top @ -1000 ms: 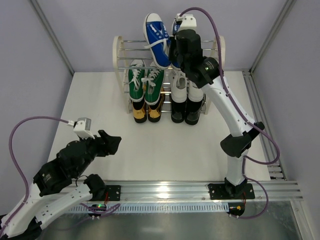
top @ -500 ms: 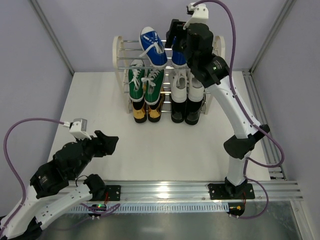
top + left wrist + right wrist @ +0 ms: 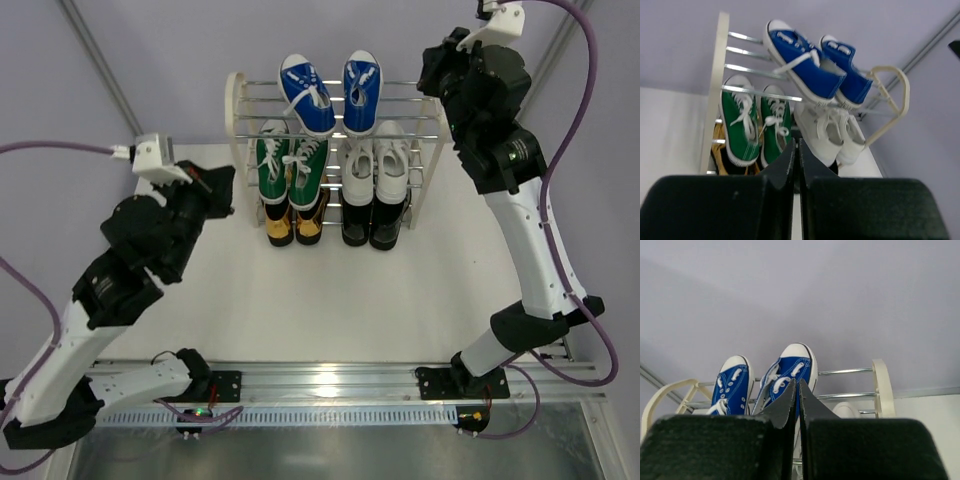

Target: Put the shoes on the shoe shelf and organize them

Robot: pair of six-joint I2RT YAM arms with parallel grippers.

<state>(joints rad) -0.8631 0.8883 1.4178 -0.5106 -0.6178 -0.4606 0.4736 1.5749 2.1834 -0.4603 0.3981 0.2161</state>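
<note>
left gripper [image 3: 796, 145] + right gripper [image 3: 797, 385]: jaws pressed shut on both, nothing held. all five prs sit on shoe shelf [image 3: 236, 100]. blue pr [image 3: 328, 92] on top tier, just ahead of & below right jaws; ahead of & above left jaws, further off. right arm nearer. long axes run front-to-back across rods, toe caps to rear wall. left blue shoe [image 3: 306, 95] skewed, heel swung toward its mate; prob the only tidy-up remaining. green pr [image 3: 290, 165], white pr [image 3: 388, 160] mid tier; gold loafers [image 3: 296, 228], black pr [image 3: 372, 228] bottom.
</note>
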